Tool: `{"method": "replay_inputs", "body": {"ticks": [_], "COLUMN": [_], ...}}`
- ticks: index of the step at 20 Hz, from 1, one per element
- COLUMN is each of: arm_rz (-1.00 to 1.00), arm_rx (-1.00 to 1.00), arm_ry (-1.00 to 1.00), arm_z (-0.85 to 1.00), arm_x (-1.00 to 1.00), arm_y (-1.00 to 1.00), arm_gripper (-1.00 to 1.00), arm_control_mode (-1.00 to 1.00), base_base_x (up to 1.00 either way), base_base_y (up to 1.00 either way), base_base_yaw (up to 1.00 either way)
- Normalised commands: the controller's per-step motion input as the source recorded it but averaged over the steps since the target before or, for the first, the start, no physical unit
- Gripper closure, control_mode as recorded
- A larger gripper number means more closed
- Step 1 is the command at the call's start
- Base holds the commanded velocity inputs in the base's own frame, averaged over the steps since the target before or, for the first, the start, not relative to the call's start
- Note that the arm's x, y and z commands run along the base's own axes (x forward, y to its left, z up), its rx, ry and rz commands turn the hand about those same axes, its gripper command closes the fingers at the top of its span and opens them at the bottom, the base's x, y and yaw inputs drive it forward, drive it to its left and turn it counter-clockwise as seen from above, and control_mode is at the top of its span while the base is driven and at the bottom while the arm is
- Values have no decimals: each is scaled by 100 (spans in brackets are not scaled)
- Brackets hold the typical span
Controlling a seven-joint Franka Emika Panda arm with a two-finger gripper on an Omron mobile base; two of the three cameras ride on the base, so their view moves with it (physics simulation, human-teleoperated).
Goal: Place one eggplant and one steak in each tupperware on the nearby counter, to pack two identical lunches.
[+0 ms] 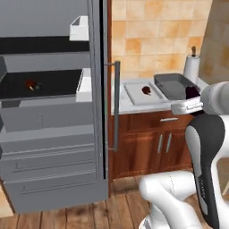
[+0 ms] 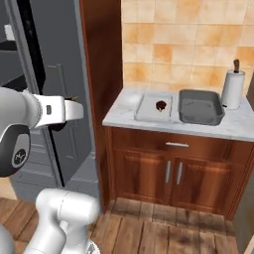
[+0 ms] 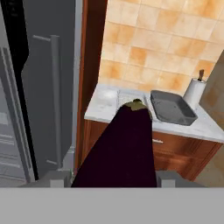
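your tool [image 3: 114, 177] is clamped on the purple-black eggplant [image 3: 124, 144], which juts forward toward the worktop [image 2: 124, 111] so it can travel clear of the fridge door. the pale tupperware [image 2: 149, 110] already carries a steak [image 2: 161, 104], so it wants this eggplant beside it. the dark tupperware [image 2: 200, 110] looks bare. the other steak [image 1: 30, 84] waits on the fridge shelf [image 1: 53, 87].

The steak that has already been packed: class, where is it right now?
The steak lies in the pale tupperware on the counter, in the right base view just left of the dark grey tupperware.
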Motion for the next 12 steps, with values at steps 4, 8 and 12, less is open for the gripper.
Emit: {"method": "replay_inputs", "body": {"ticks": [4, 8, 12], "arm_rz": [0, 0, 0], "arm_rx": [0, 0, 0], "arm_ry": [0, 0, 0], "arm_z": [0, 0, 0], "arm_x": [0, 0, 0], "arm_y": [0, 0, 0], "arm_gripper": [100, 100, 100], "arm_control_mode": [100, 100, 100], "base_base_x": [21, 84, 100], "base_base_y": [-76, -26, -4], "base_base_yaw": [0, 0, 0]}}
